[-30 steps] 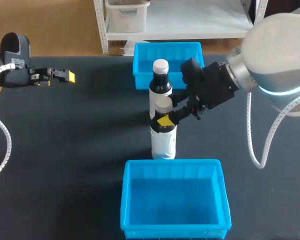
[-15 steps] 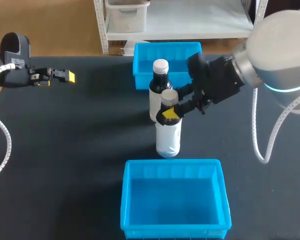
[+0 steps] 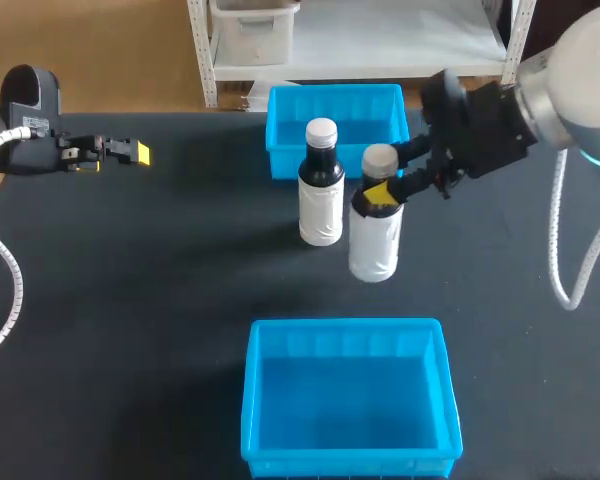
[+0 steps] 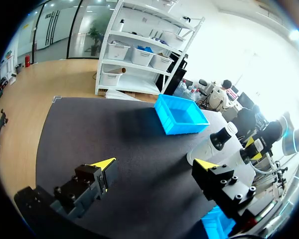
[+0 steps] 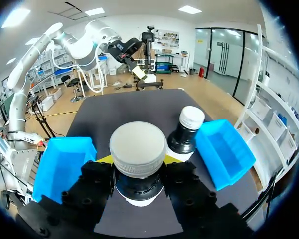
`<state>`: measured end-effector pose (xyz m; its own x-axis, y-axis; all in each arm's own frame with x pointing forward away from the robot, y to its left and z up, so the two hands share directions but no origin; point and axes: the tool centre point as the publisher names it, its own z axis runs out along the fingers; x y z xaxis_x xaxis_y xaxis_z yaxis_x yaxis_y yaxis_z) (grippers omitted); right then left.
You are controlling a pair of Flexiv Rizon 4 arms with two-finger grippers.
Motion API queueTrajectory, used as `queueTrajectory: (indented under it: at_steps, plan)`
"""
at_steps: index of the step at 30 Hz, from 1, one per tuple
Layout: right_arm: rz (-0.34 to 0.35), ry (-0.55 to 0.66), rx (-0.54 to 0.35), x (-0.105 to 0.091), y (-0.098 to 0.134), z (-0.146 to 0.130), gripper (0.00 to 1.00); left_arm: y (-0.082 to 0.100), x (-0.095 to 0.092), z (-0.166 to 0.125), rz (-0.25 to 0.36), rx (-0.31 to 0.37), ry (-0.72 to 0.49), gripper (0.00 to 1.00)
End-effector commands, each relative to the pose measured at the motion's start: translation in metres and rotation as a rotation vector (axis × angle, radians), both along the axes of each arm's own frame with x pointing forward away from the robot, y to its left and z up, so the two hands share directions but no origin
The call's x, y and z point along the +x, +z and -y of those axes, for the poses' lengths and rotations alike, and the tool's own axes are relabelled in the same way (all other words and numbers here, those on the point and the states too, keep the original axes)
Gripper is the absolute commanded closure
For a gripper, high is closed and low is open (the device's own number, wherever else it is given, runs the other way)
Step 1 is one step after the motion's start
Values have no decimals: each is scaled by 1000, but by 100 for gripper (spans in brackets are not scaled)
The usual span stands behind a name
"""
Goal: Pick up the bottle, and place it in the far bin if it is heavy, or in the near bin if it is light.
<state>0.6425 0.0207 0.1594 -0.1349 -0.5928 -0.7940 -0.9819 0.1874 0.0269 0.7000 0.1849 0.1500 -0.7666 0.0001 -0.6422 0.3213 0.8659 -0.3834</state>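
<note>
A white bottle with a grey cap [image 3: 376, 230] hangs just above the table, and my right gripper [image 3: 382, 196] is shut on its neck. In the right wrist view the grey-capped bottle [image 5: 137, 149] fills the gap between the fingers of my right gripper [image 5: 138, 161]. A second bottle [image 3: 321, 190], dark with a white cap and white label, stands on the table just left of it; it also shows as the white-capped bottle [image 5: 187, 130]. The far bin [image 3: 335, 125] lies behind both bottles, the near bin [image 3: 348, 400] in front. My left gripper [image 3: 128, 152] is open at the far left.
In the left wrist view my left gripper [image 4: 154, 163] hangs over bare black mat, with the far bin [image 4: 182, 115] and the white-capped bottle [image 4: 218, 140] ahead. Both blue bins hold nothing. The near bin [image 5: 65, 162] and far bin [image 5: 224, 149] flank the held bottle.
My right gripper has carried the grey-capped bottle up and to the right, from in front of the white-capped bottle to beside it. The left arm has not moved.
</note>
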Motion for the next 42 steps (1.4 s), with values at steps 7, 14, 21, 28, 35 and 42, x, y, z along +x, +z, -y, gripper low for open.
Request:
queueTrajectory:
  at_steps: [7,14,21,28,35,42]
  plan:
    - [12,-63,-24,16,12,48,100,0,0,0,0,0,0,0]
    - [22,-34,-15,22,21,78,100,0,0,0,0,0,0,0]
    - [26,69,5,17,28,103,100,0,0,0,0,0,0,0]
    - [48,125,12,13,34,128,100,0,0,0,0,0,0,0]
    - [70,202,13,1,45,138,100,0,0,0,0,0,0,0]
    - [43,306,-18,-20,62,126,100,0,0,0,0,0,0,0]
